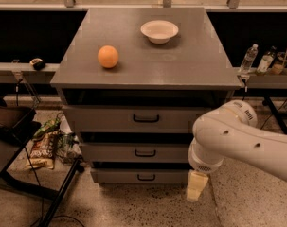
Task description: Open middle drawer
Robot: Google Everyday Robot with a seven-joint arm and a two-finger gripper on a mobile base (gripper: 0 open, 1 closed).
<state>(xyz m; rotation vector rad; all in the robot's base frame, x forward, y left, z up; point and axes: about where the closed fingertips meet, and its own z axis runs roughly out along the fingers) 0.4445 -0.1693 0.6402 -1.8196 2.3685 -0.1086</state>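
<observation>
The grey cabinet (147,65) has three drawer fronts stacked one above the other. The middle drawer (114,153) is a wide flat grey front with a short black loop handle (145,152), and it sits flush and closed. The taller front above it and the narrow front (114,177) below it are also closed. My white arm (237,143) comes in from the right. My gripper (196,187) is a cream-coloured piece hanging below the arm. It is low by the cabinet's right front corner, level with the lowest front and right of the middle handle.
An orange (108,56) and a white bowl (159,31) sit on the cabinet top. Bottles (249,59) stand on a ledge at the right. Snack bags (44,148) lie on the floor at the left, beside a black stand (10,126) with a slanting leg.
</observation>
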